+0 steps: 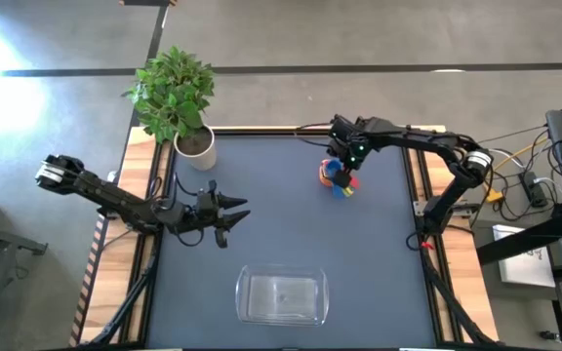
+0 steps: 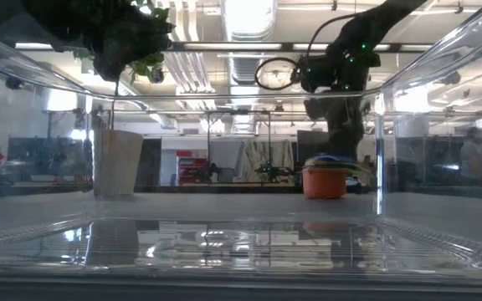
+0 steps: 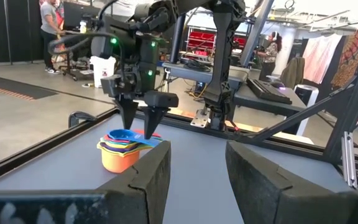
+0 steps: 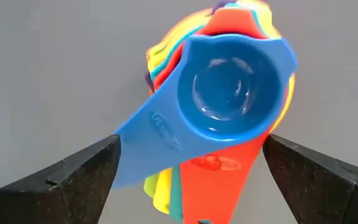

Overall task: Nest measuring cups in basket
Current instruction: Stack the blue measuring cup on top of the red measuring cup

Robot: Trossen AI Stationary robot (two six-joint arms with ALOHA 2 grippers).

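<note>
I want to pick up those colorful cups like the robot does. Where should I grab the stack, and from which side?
Probably grab the stack of cups from above, where the right end effector hovers open. Pinch the fanned-out flat handles; they stick out sideways, thin enough to fit between the fingers. The round bowls look too wide to pinch safely.
</note>
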